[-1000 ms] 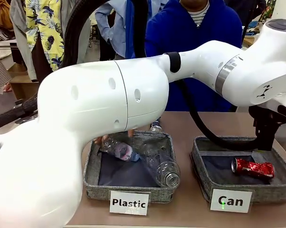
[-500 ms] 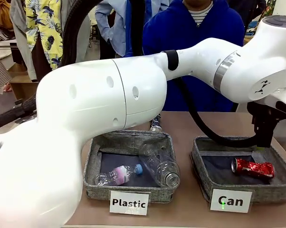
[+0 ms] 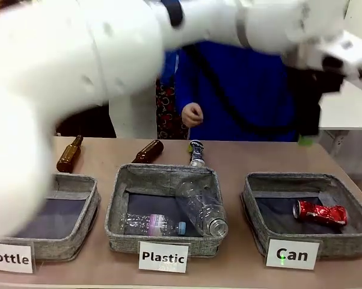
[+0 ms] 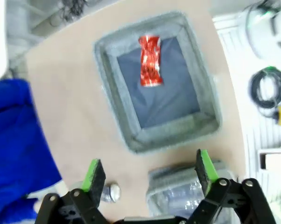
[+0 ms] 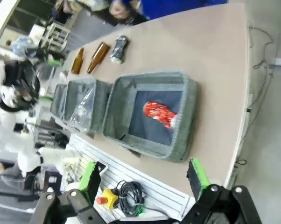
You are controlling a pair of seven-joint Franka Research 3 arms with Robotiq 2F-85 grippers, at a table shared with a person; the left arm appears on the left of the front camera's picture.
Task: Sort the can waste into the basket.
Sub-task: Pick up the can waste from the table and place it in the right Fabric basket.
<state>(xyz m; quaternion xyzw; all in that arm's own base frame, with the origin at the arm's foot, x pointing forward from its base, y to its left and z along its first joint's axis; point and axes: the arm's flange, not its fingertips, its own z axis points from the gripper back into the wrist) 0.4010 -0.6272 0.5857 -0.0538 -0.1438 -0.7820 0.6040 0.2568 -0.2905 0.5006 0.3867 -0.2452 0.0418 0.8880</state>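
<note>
Left pincer hangs wide open above the surface, holding nothing. Right pincer gapes empty too. Red can lies inside the Can basket near the right edge; dark can sits by the far edge.

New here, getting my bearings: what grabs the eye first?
The left arm, a white blur, spans the top of the front view. Below, the shiny red can lies in the Can basket, while the dark can sits on the table beyond the Plastic basket.
</note>
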